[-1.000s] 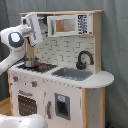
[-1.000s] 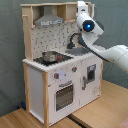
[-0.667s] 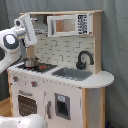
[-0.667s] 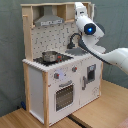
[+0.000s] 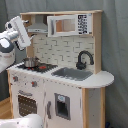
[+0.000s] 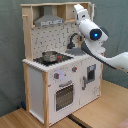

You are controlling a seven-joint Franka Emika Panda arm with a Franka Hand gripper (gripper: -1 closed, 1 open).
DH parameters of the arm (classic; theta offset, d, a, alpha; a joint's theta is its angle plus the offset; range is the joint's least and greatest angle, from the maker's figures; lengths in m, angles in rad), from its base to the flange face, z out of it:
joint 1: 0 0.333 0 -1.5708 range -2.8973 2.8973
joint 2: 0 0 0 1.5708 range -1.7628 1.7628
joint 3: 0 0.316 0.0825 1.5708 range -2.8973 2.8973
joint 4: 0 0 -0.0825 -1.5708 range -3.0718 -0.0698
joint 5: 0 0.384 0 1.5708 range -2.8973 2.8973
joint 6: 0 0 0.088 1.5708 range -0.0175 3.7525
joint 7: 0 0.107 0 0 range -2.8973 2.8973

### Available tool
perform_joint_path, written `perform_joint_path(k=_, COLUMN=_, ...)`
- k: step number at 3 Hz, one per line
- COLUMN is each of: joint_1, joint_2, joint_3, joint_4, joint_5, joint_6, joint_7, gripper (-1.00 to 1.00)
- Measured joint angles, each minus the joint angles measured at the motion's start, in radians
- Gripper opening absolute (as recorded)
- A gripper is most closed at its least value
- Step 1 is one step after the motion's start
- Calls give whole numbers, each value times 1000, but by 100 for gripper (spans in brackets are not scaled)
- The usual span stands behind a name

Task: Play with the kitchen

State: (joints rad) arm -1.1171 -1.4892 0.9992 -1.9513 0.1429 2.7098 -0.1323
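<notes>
In the first exterior view, the large white and light-wood toy kitchen (image 5: 65, 75) is filling most of the frame, standing on a tabletop before a grey backdrop. A small metal pot (image 5: 30, 62) is sitting on its stovetop, and a black curved faucet (image 5: 84, 59) is rising beside the grey sink (image 5: 74, 74). The white robot arm (image 5: 12, 40) is reaching in from the first exterior view's left, up by the grey hood (image 5: 37, 27).

In the second exterior view, the kitchen is standing on a wooden tabletop (image 6: 100, 107), and the arm is hanging near the upper cabinet. The pincer is apart.
</notes>
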Motion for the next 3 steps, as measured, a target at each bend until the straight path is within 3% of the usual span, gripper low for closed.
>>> perform_joint_path(k=3, joint_1=104, joint_2=-4, joint_3=44, joint_4=-113, joint_5=-11, joint_6=177, joint_7=-266, gripper=100)
